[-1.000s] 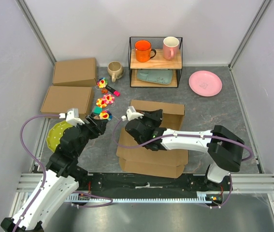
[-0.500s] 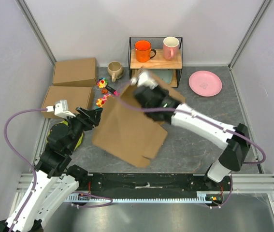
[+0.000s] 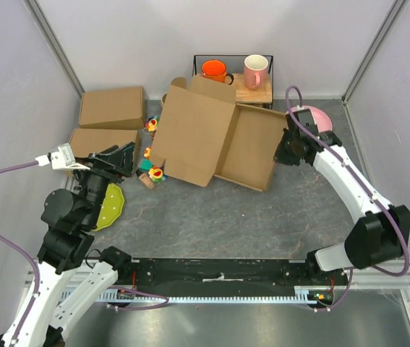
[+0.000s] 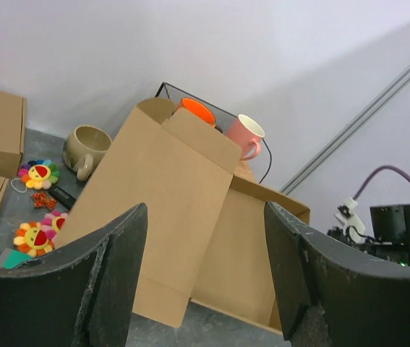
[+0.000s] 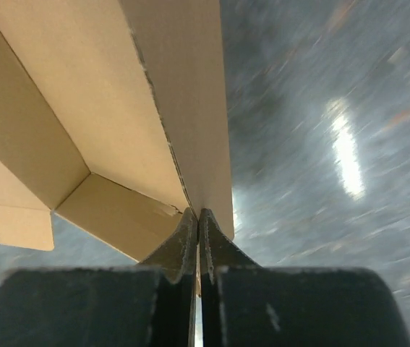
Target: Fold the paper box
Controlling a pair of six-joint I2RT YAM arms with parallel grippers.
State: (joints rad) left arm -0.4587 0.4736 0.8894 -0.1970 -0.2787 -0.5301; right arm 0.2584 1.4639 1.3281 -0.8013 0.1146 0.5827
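The paper box [image 3: 212, 137] is brown cardboard, opened out with its lid swung up to the left and its tray to the right; it hangs tilted above the table in front of the wire shelf. My right gripper [image 3: 283, 152] is shut on the box's right wall; the right wrist view shows the fingers [image 5: 187, 238] pinching that wall's edge [image 5: 190, 108]. My left gripper [image 3: 121, 160] is open and empty, left of the box, and faces it in the left wrist view [image 4: 190, 210].
Two flat brown boxes [image 3: 110, 107] [image 3: 100, 148] lie at the back left. Small flower toys [image 3: 154, 172] and a beige mug [image 4: 85, 144] sit by the box. A wire shelf [image 3: 259, 90] holds an orange and a pink mug. A pink plate [image 3: 320, 119] lies right, a green plate [image 3: 109, 206] left.
My right arm has swung the box round and moved to the right, and the box has opened out. My left arm has risen.
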